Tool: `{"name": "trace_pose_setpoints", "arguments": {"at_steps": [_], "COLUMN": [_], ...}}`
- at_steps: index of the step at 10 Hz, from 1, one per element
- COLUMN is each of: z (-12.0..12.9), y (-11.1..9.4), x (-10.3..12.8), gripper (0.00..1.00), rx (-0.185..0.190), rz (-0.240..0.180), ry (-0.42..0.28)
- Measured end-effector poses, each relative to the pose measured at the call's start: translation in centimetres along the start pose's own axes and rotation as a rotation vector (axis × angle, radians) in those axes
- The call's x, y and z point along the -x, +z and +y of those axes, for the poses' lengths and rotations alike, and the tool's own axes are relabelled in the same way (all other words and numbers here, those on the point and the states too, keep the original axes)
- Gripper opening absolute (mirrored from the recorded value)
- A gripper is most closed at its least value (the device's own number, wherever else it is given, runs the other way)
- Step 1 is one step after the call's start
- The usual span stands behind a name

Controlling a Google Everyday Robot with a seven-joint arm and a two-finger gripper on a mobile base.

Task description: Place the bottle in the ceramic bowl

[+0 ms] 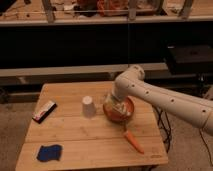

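An orange ceramic bowl (120, 114) sits on the wooden table (75, 135), right of centre. A clear bottle (117, 106) lies inside the bowl, tilted. My gripper (114, 101) is at the end of the white arm (165, 102), low over the bowl's left side and right at the bottle. The arm hides much of the bottle and the bowl's far rim.
A white cup (88, 106) stands upside down just left of the bowl. A carrot (133, 141) lies in front of the bowl. A blue cloth (49, 152) is at the front left, a snack bar (44, 111) at the left edge. Dark shelving is behind.
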State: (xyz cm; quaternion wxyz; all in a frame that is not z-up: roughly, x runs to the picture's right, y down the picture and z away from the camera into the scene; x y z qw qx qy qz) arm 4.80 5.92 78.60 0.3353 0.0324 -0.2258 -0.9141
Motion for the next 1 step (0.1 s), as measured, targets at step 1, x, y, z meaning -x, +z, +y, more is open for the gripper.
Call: {"name": "trace_pose_setpoints", "arguments": {"at_steps": [1], "z": [0.19], "y": [0.26], "x": [-0.21], "gripper": [0.8], "rx": [0.002], "rz": [-0.012], "ry": [0.004]}}
